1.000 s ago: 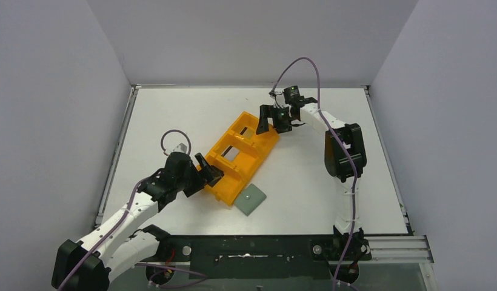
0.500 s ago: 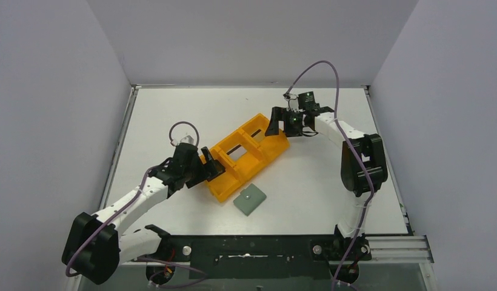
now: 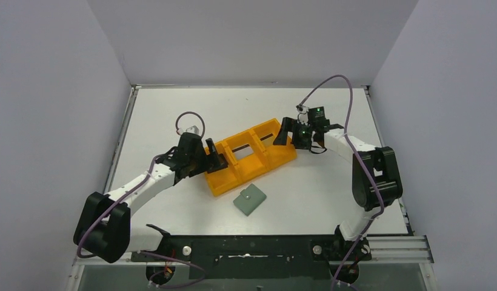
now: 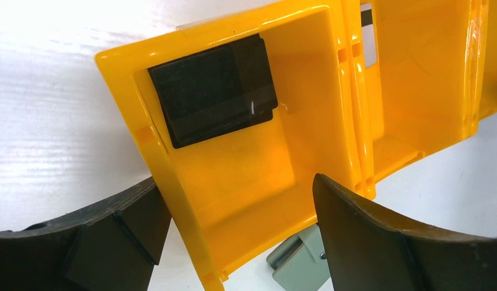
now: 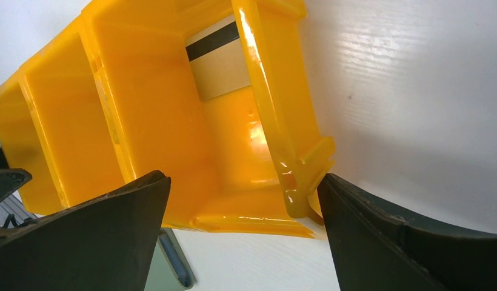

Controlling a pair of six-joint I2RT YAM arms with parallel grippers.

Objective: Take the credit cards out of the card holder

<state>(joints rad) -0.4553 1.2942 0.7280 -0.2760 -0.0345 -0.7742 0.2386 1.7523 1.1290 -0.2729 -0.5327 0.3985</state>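
Left gripper (image 4: 237, 200): spread wide, holding nothing; the end wall of the orange tray (image 4: 346, 109) lies between its fingers.
Black card (image 4: 213, 97): flat on the tray floor just ahead of this gripper. Probably light, stiff and slick; best lifted by a raised edge.
Grey card (image 4: 368, 45): one compartment further on, mostly hidden by the divider.
Card holder (image 3: 250, 200): closed on the table beside the tray, between the two grippers. Likely light and pliable; pinch it at an edge.
Tan card (image 5: 219, 70): ahead of the right gripper, against the compartment's far wall.
Right gripper (image 5: 244, 180): jaws wide apart, empty, straddling the tray's other end.
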